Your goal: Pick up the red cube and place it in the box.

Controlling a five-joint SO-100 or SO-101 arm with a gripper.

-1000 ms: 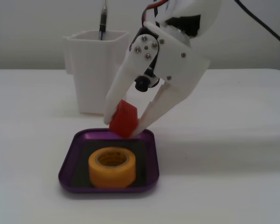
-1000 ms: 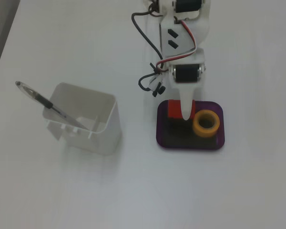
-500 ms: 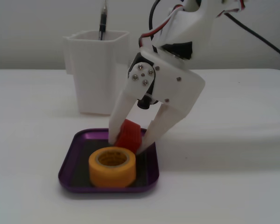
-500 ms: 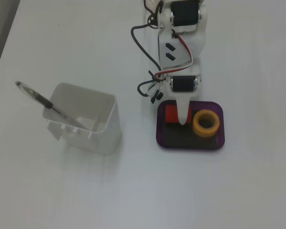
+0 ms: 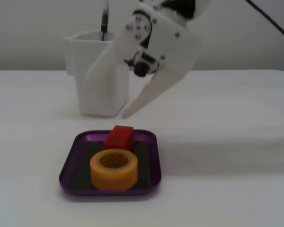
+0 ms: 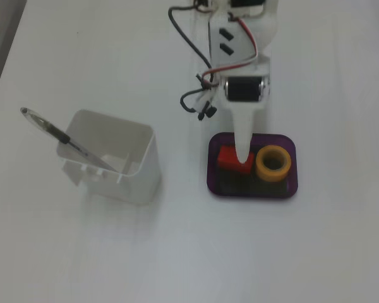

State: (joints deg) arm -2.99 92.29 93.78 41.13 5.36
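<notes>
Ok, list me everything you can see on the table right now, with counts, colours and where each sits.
Small matte red cube: one, red, inside the tray at its far side in a fixed view.
Yellow tape roll: one, yellow, inside the tray, beside the cube.
Shallow purple metallic tray: one, purple rim, dark floor, on the white table.
Tall white plastic container: one, white, apart from the tray.
Pen: one, dark with clear end, leaning in the container.
White robot hand: one, white, above the tray, not gripping the cube.
</notes>
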